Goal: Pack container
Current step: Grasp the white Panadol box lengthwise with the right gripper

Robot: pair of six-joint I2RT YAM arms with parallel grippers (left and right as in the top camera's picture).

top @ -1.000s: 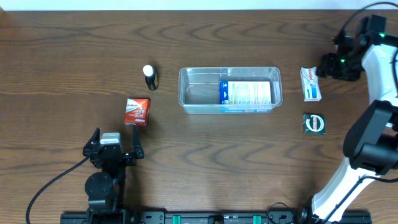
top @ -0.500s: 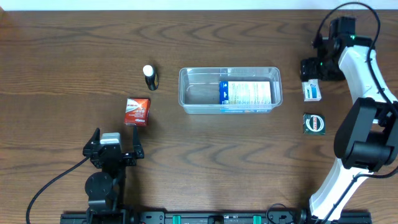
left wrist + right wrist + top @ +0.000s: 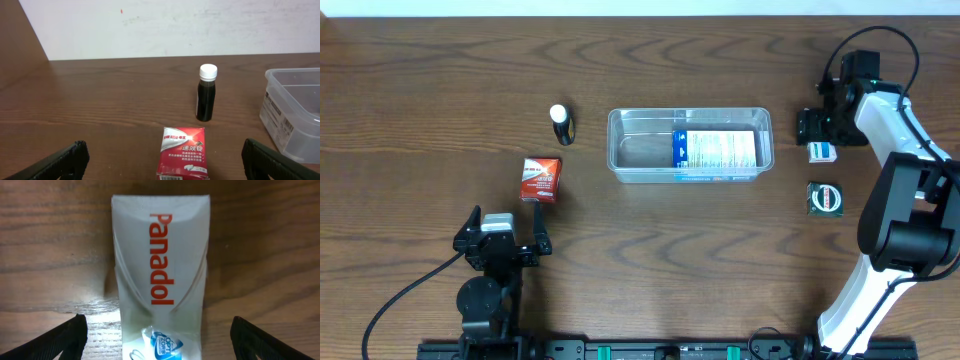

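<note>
One container holds one box; five single items lie spread around it. The left end effector and the right end effector are both open.

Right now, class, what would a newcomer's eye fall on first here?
The clear container mid-table, holding a blue-and-white box, draws the eye first. To its right, the right gripper hangs open astride a white Panadol box. A red box and dark white-capped bottle sit left.

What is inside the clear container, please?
One blue-and-white box lies in the right half of the container; the left half shows nothing. Anything beneath the box is covered.
</note>
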